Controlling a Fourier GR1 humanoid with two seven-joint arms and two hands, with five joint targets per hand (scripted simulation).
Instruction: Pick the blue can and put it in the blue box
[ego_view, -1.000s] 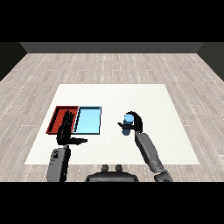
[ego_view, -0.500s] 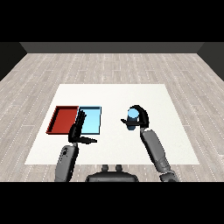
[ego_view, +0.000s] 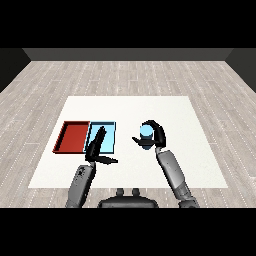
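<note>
the right robot hand (ego_view: 152, 136), curled around the blue can (ego_view: 145, 134), has moved left toward the light blue tray (ego_view: 111, 126) since a moment ago. the can stands upright above the desk (ego_view: 190, 125), right of that tray. the left robot hand (ego_view: 98, 145) reaches open over the tray's near edge.

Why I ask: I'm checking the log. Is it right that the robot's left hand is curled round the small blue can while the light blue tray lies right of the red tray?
Not quite: the head view shows the right robot hand curled round the small blue can, not the left robot hand, whose fingers are straight. The light blue tray does lie right of the red tray.
</note>
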